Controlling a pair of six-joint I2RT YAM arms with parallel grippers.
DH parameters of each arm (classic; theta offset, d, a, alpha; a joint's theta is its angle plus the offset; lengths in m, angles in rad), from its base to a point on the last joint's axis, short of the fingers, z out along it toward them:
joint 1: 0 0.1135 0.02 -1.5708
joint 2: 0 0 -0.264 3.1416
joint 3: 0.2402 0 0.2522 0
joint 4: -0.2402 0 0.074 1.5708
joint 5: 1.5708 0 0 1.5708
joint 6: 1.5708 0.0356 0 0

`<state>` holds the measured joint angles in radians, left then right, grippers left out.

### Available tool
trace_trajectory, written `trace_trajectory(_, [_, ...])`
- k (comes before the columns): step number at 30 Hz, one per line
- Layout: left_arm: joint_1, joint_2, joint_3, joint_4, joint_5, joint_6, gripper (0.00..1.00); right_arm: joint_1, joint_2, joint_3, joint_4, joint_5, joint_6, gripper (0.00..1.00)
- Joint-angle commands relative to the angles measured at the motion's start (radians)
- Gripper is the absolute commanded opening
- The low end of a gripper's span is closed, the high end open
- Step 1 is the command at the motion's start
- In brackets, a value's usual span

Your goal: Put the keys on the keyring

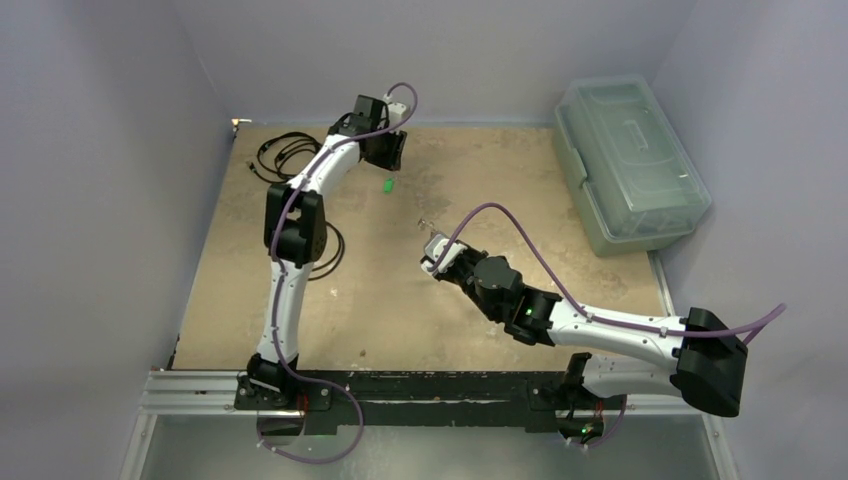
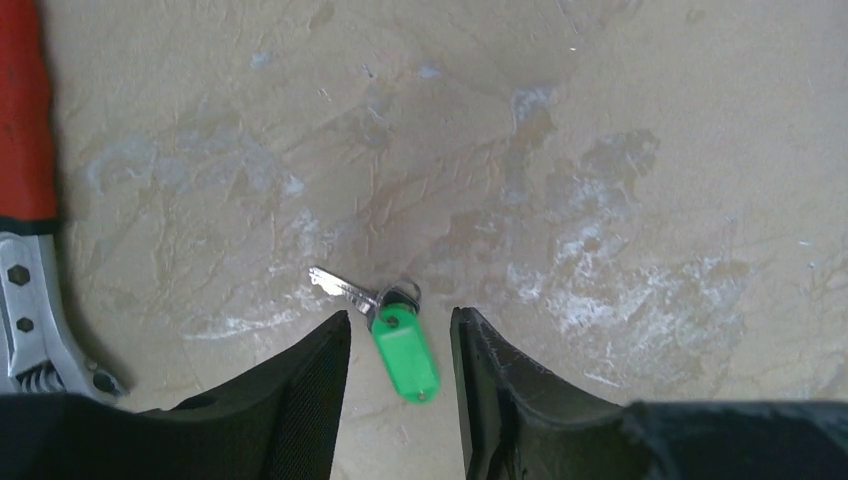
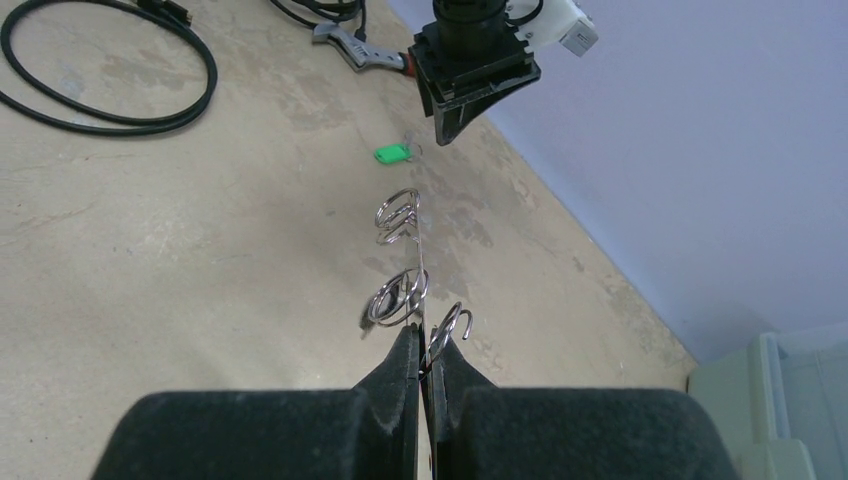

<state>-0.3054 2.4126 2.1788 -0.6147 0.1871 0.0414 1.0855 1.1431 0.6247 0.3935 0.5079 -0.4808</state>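
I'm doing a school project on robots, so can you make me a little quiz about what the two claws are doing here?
1. True or false: the right claw is shut on the keyring.
2. The key lying below the fingers of the left claw has a tag that is: A red, B green, C blue.
3. Which red-handled tool lies at the left edge of the left wrist view?
Key: 1 true; 2 B; 3 the wrench.

Worn tan table (image 1: 400, 300) boxed in by pale lilac walls (image 1: 100, 200).
The walls rise behind the table and on both sides; its top is scuffed with whitish patches, under even, seemingly overhead light.
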Motion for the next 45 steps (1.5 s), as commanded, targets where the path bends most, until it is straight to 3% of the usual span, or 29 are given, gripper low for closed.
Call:
trace_trajectory(1, [0.01, 0.061, 0.09, -0.007, 0.055, 0.001, 0.4, -0.004, -0.019, 0.055, 0.036, -0.008, 0.018, 0.0])
trace_trajectory(17, [0.04, 0.118, 0.133, -0.023, 0.105, -0.018, 0.3, -0.004, -0.006, 0.063, 0.027, -0.045, 0.035, 0.0])
trace_trajectory(26, [0.043, 0.127, 0.11, -0.024, 0.113, -0.017, 0.3, -0.004, 0.002, 0.068, 0.017, -0.048, 0.041, 0.0])
trace_trajectory(45, [0.043, 0.126, 0.098, -0.023, 0.114, -0.015, 0.16, -0.004, 0.018, 0.077, -0.003, -0.055, 0.049, 0.0])
